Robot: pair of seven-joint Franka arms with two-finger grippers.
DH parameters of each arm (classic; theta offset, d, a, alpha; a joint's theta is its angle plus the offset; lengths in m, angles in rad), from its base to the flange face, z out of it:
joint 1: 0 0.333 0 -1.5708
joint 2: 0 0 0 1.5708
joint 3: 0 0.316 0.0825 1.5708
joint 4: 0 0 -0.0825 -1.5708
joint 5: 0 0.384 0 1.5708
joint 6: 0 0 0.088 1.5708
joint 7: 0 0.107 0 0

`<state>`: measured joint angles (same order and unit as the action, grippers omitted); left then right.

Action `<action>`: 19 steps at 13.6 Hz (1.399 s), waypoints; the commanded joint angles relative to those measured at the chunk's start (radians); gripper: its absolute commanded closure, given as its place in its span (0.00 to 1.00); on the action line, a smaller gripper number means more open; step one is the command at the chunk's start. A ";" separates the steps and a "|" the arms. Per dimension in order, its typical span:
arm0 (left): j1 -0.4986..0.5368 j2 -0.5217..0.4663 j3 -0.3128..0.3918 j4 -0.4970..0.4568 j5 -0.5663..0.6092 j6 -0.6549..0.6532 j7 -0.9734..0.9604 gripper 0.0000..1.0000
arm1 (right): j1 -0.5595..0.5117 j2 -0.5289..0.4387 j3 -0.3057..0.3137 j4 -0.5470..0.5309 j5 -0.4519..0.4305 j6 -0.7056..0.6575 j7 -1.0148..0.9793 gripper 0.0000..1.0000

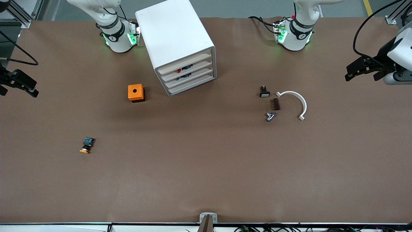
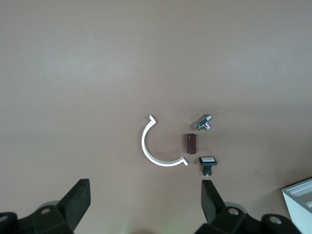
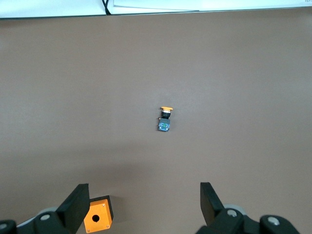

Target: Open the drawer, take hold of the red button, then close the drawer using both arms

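The white four-drawer cabinet [image 1: 180,45] is standing near the robots' bases, between them, its front angled toward the front camera and the left arm's end of the table. All four drawers are being kept shut. The second drawer [image 1: 186,71] down is the one to be opened, and a red cap with a dark body, probably the red-capped button [image 1: 183,68], is showing just above its front edge.

Nothing is being held. The first step, judged from this, is being prepared: the drawer front should be approached squarely along its slanted axis, its lip hooked or pinched, and the pull made straight along the runners while the light cabinet is being steadied by the other arm, or it may slide.

The left gripper [image 1: 362,68] is being held high over the left arm's end of the table, jaws wide apart, above the white curved clip [image 2: 158,144]. The right gripper [image 1: 17,84] is being held likewise at the right arm's end, jaws apart, over the orange cube [image 3: 97,220], with the orange-capped button [image 3: 165,119] in its wrist view.
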<state>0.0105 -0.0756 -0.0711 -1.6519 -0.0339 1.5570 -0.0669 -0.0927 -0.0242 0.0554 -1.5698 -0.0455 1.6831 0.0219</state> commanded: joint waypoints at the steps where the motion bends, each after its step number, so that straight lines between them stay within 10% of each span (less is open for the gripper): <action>1: 0.005 0.010 -0.006 0.023 0.020 -0.018 -0.010 0.00 | -0.015 -0.002 0.008 0.011 0.018 -0.011 -0.002 0.00; 19: -0.076 0.227 -0.009 0.069 0.029 0.000 -0.137 0.00 | -0.015 -0.002 0.008 0.011 0.018 -0.013 -0.002 0.00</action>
<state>-0.0167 0.1006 -0.0758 -1.6106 -0.0338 1.5589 -0.1332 -0.0928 -0.0242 0.0551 -1.5694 -0.0455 1.6822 0.0219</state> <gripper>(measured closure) 0.000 0.000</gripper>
